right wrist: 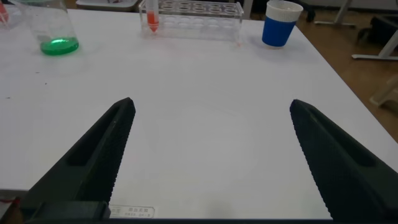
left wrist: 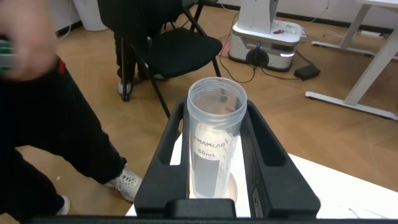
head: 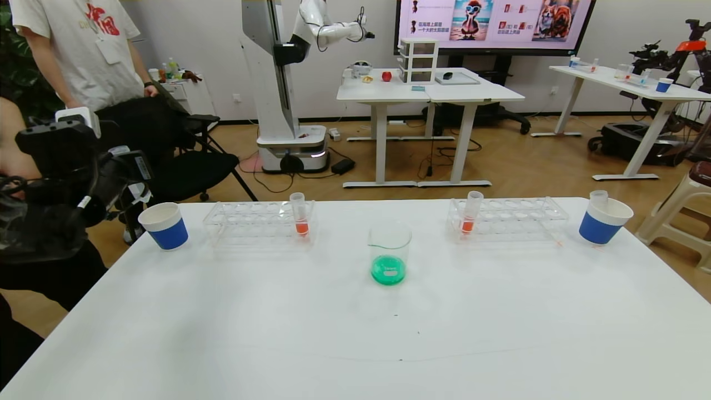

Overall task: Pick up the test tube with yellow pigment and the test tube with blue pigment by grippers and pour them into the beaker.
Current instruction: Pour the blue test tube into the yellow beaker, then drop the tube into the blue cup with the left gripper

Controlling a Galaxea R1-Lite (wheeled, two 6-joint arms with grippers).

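The beaker [head: 389, 253] stands mid-table with green liquid in its bottom; it also shows in the right wrist view [right wrist: 55, 31]. My left gripper [head: 125, 169] is raised off the table's far left corner. In the left wrist view it [left wrist: 214, 115] is shut on an empty clear tube [left wrist: 214, 149] marked 50 mL, held upright over a blue cup's mouth [left wrist: 241, 194]. A second empty clear tube [head: 599, 195] stands in the right blue cup [head: 604, 219]. No yellow or blue liquid shows anywhere. My right gripper [right wrist: 211, 104] is open and empty above the table's near right part.
Two clear racks [head: 250, 222] [head: 511, 216] each hold one orange-red tube [head: 300, 214] [head: 471, 214]. The left blue cup [head: 164, 225] stands by the left rack. A person and a black chair [head: 183, 166] are beyond the table's left corner.
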